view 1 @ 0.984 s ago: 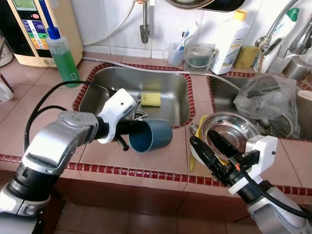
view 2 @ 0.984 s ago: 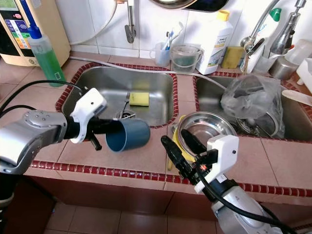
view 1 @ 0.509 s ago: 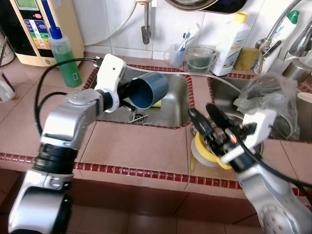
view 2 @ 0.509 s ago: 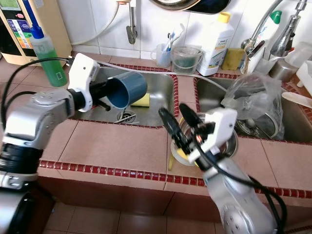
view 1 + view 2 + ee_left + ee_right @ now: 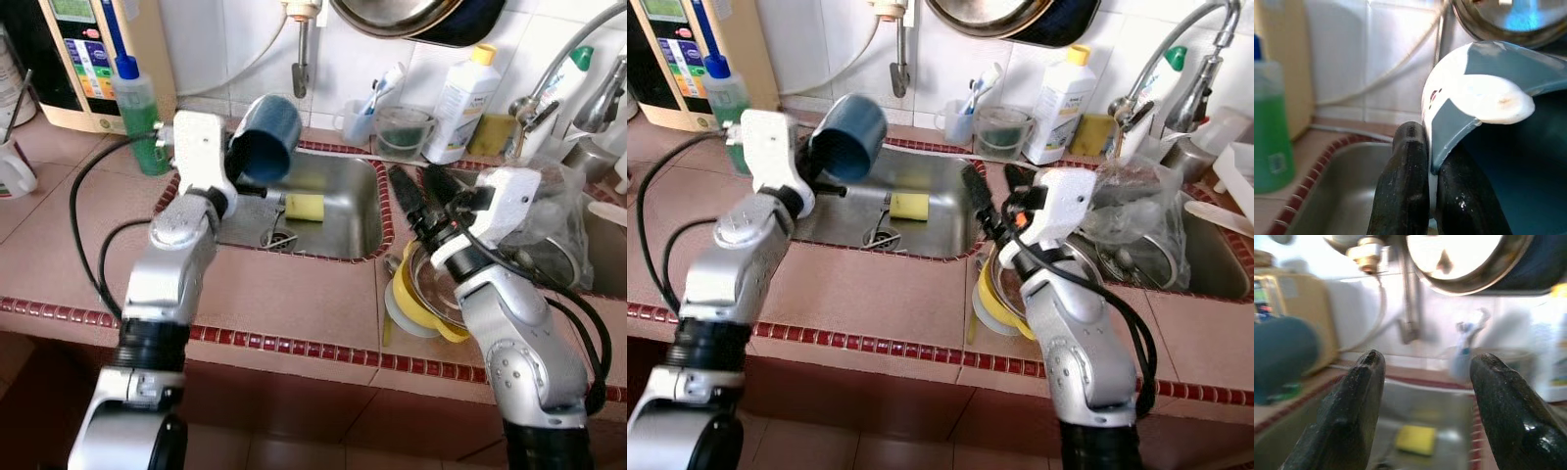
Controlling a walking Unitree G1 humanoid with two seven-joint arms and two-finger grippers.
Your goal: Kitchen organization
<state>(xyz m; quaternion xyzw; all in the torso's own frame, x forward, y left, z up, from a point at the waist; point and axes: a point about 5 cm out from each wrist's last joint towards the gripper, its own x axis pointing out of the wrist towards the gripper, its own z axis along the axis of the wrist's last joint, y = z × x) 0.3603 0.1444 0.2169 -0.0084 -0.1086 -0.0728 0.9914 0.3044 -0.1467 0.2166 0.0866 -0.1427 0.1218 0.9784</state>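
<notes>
While the left gripper [image 5: 1422, 196] pinched the blue cup [image 5: 265, 150] by its rim above the sink [image 5: 345, 217], the right gripper [image 5: 1422, 406] hung open — cup should travel level, grip firm.

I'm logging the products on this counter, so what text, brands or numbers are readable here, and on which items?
No text reads clearly enough to quote.
White detergent bottle: label print too small to read.
Beige wall appliance: coloured panel and buttons, lettering blurred.
Green soap bottle: small label, unreadable.
Blue cup held in the left hand: small red and black marking, unreadable.
</notes>
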